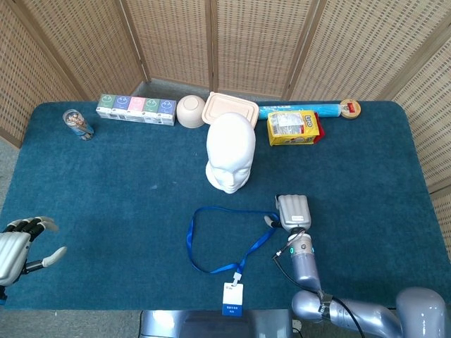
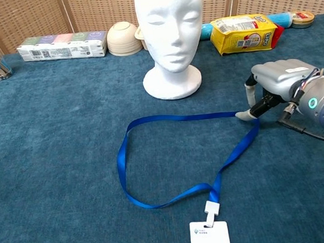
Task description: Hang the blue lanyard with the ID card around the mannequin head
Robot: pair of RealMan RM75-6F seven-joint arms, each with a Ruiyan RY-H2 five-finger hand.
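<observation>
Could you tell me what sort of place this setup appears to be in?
Probably a staged indoor test area: a table under blue cloth, woven folding screens behind it, and assorted props such as a mannequin head.
</observation>
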